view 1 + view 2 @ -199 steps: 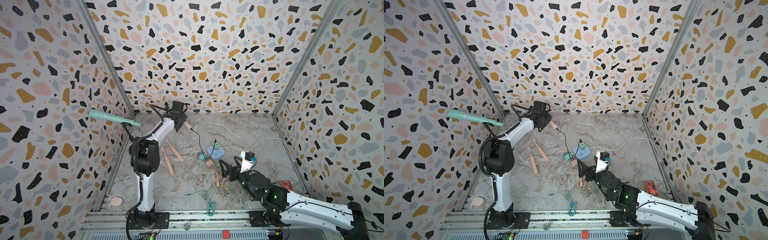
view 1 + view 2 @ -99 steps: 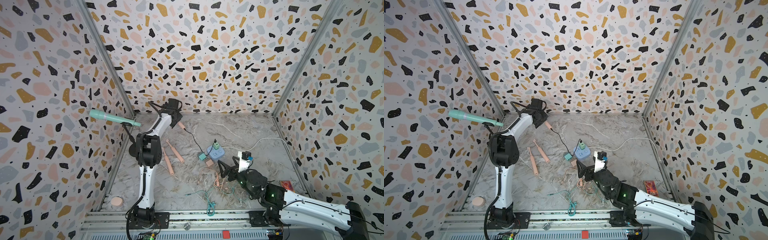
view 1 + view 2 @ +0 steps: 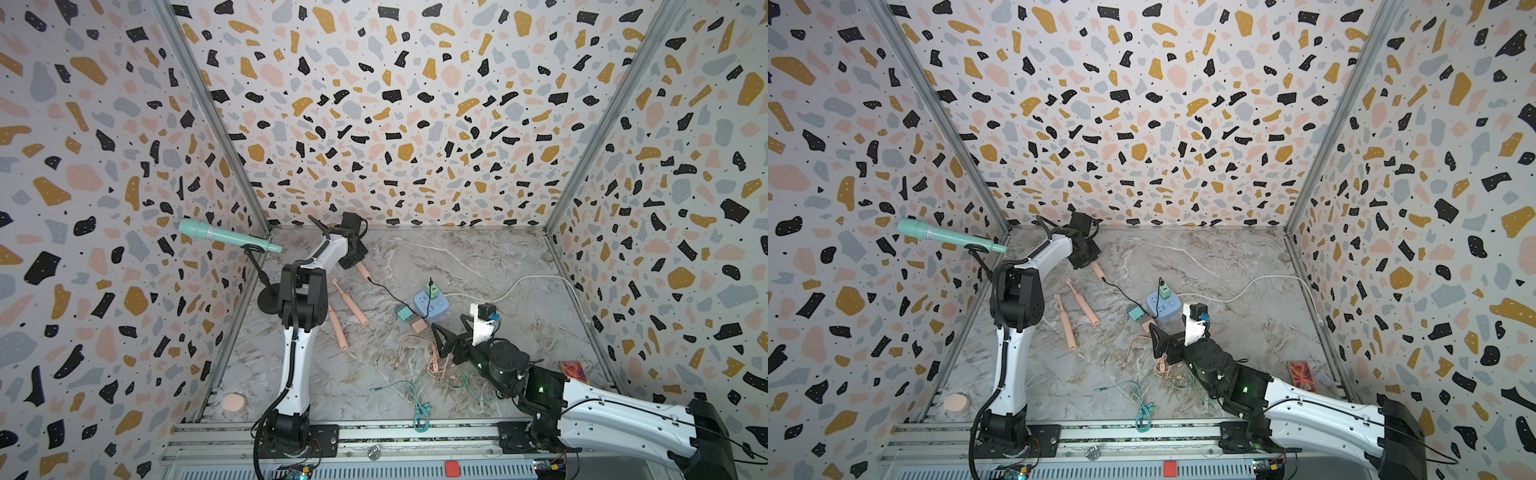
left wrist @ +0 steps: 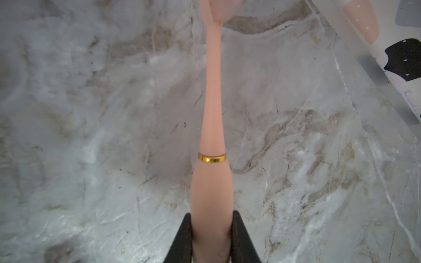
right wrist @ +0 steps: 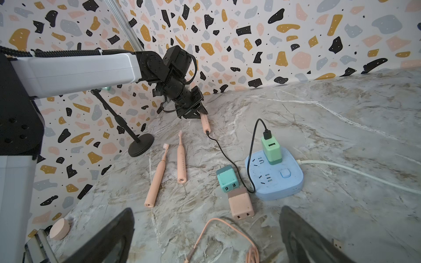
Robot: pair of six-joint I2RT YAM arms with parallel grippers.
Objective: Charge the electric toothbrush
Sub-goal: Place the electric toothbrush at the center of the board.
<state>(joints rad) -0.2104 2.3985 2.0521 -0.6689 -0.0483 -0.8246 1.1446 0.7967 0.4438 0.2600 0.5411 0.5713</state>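
My left gripper [image 3: 354, 258] is shut on the handle of a pink electric toothbrush [image 4: 211, 182] at the back left, holding it low over the marble table. The toothbrush base [image 5: 205, 124] sticks out of the jaws. A black cable [image 5: 227, 157] is plugged into that base and runs to a green adapter [image 5: 271, 149] seated in the blue power strip [image 5: 282, 182]. My right gripper [image 5: 206, 210] hangs open and holds nothing, above a pink cable [image 5: 227, 227] in front of the strip. In both top views the held toothbrush [image 3: 1098, 270] points toward the strip.
Two more pink toothbrushes [image 5: 157, 180] [image 5: 181, 161] lie left of the strip. A teal adapter [image 5: 226, 180] and a pink adapter [image 5: 241, 202] lie loose beside it. A teal microphone [image 3: 224, 237] on a black stand, a teal cable [image 3: 415, 395], a white cord [image 3: 519, 286] and a red card [image 3: 574, 372] are around.
My left gripper has shifted slightly left and then down toward the table, the plugged toothbrush still in it. The right arm has crept a little to the left, still open.
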